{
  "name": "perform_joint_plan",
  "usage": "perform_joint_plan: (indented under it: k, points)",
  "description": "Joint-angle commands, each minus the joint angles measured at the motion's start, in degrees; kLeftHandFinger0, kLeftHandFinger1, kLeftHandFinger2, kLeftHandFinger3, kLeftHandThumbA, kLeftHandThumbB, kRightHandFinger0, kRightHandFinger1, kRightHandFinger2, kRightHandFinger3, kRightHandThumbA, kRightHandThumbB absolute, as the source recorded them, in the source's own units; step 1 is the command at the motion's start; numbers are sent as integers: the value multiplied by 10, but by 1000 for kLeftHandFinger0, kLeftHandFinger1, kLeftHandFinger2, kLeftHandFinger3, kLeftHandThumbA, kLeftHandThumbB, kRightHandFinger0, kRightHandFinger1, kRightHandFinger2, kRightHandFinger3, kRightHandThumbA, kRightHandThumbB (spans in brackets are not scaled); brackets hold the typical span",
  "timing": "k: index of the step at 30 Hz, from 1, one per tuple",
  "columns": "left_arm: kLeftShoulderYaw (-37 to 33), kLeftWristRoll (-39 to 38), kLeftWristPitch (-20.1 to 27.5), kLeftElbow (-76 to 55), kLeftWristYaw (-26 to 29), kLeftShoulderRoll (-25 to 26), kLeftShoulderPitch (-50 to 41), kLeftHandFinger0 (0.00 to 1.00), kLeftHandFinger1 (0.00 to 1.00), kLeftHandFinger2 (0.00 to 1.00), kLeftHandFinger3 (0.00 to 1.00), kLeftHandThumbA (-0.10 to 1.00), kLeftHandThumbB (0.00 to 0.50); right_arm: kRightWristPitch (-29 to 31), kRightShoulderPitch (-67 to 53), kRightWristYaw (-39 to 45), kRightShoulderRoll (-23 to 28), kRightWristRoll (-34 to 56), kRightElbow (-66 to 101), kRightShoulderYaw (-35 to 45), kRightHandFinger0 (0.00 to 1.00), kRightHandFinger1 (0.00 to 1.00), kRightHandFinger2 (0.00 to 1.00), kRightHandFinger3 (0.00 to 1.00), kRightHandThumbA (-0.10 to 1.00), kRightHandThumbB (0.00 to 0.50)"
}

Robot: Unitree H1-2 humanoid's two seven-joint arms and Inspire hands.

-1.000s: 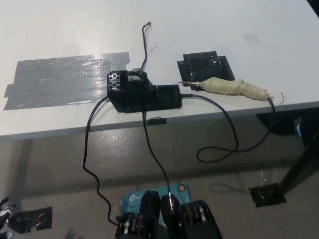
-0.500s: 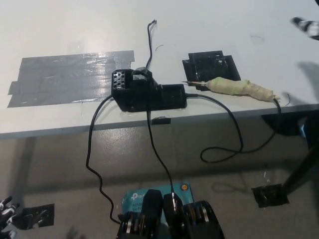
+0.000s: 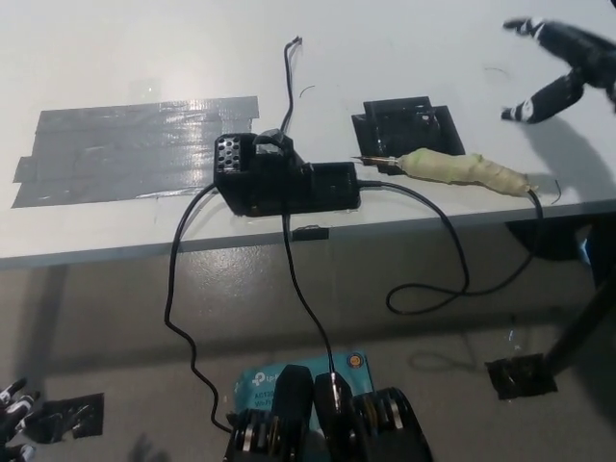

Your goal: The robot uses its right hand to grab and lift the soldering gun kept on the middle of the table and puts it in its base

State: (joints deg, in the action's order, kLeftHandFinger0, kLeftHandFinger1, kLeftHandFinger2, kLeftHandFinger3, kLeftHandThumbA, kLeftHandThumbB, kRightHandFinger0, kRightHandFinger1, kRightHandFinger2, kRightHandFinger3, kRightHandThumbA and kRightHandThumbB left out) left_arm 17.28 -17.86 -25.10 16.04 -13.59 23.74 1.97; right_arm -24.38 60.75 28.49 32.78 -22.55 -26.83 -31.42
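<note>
The soldering gun (image 3: pixel 460 171), its handle wrapped in pale tape, lies on the white desk (image 3: pixel 115 58) right of centre, its metal tip pointing left and just beside the black base (image 3: pixel 287 181) at the desk's front edge. The black right hand (image 3: pixel 556 69) hangs over the desk in the upper right of the frame, fingers (image 3: pixel 531 106) spread wide and holding nothing, well apart from the gun. Only a sliver of the left hand (image 3: pixel 12 409) shows at the lower left corner, too little to tell how it is set.

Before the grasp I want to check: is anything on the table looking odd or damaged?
The soldering gun has its handle wrapped in pale tape, an improvised look. It lies near the white table front edge, its black cable hanging off.
</note>
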Motion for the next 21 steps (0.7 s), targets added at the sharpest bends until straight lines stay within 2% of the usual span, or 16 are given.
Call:
perform_joint_plan:
  k: [1,3,6,10,13,15,16,18,20,21]
  points:
    - [0,-5,-2,-14,-7,9,4,898,894,991,1000,415,147,1,33,20,-12,-48,-14,-21,1000,1000,1000,1000,751,443]
    - [0,-8,2,-12,-11,10,3,910,900,1000,1000,424,141,5,29,18,-21,-52,-19,-26,1000,1000,1000,1000,727,413]
    - [0,-11,2,-9,-14,10,5,912,902,1000,1000,419,154,3,22,21,-28,-42,-22,-14,1000,1000,1000,1000,716,403]
    - [-4,-9,2,-8,-15,11,7,904,896,1000,1000,416,135,-3,18,19,-41,-46,-24,-7,1000,1000,1000,1000,667,358]
    - [-9,-4,3,-6,-15,13,8,872,883,1000,1000,426,144,-2,15,10,-52,-47,-34,-1,1000,1000,1000,1000,673,348]
    - [-13,-4,5,-2,-16,12,12,882,895,1000,1000,438,131,-4,9,4,-55,-49,-39,5,1000,1000,1000,1000,702,346]
    - [-14,-5,4,-4,-14,9,12,879,893,1000,1000,446,139,1,7,-10,-61,-49,-63,9,1000,1000,1000,1000,697,340]
    - [-12,-8,-2,-9,-12,7,11,889,898,1000,1000,453,124,5,9,-17,-65,-55,-78,9,1000,1000,1000,1000,689,341]
    - [-13,-6,-3,-11,-9,5,12,887,906,1000,1000,465,128,15,11,-24,-69,-58,-98,9,1000,1000,1000,1000,629,319]
    - [-14,-6,-3,-12,-8,3,13,880,900,1000,1000,468,127,17,11,-27,-69,-60,-103,9,1000,1000,1000,1000,619,324]
